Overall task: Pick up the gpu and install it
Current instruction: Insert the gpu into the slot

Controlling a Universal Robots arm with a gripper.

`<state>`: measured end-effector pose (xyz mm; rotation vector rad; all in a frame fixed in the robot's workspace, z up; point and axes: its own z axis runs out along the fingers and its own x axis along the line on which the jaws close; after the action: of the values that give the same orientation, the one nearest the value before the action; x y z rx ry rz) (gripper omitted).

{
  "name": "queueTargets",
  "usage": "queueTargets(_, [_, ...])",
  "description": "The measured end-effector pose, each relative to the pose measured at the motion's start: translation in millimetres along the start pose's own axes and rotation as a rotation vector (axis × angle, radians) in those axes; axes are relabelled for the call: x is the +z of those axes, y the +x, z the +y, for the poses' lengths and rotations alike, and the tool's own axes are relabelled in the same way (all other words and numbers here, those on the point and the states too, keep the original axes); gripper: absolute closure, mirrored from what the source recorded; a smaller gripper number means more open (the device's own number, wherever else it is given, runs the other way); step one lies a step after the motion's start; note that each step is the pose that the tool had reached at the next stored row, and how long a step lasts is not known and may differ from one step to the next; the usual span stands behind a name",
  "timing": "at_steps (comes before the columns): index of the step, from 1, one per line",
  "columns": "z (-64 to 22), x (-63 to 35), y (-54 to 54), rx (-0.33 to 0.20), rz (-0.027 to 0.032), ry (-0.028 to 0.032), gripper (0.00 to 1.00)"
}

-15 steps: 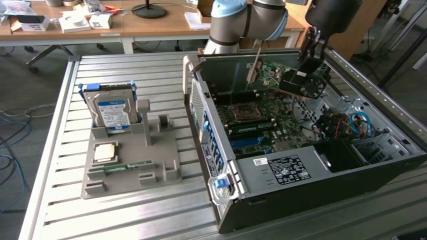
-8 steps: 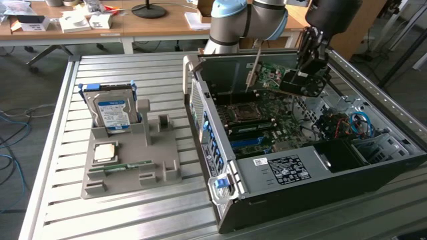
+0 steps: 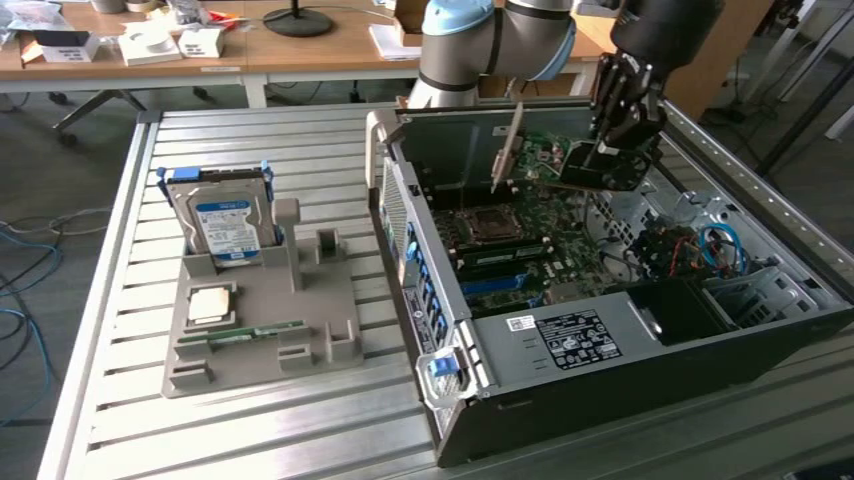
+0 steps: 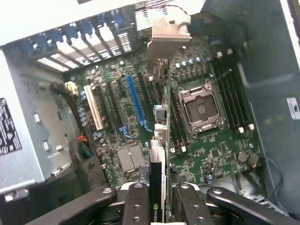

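The hand (image 4: 161, 206), partly closed, is gripping the gpu (image 4: 158, 150) edge-on inside the open computer case (image 3: 574, 400), which is holding the motherboard (image 4: 211, 150) beneath it.

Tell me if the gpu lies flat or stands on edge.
On edge: the claw grips the gpu by its thin edge, vertical over the motherboard. Seated or not: cannot tell.

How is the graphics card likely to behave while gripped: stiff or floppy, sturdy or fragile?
Probably stiff: the graphics card runs straight, edge-on, from the gripper to its metal bracket, without sagging. Likely fragile, being a thin board with exposed parts. Held at one end, it might pivot if nudged.
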<state>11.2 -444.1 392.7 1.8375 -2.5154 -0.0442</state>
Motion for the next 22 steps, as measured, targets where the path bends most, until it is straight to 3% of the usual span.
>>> queueTargets(17, [-0.1,1.9,0.0,-0.3,0.0115,0.0013,0.74])
queueTargets(22, [0.2,2.3,0.0,-0.315,0.012,0.0023,0.74])
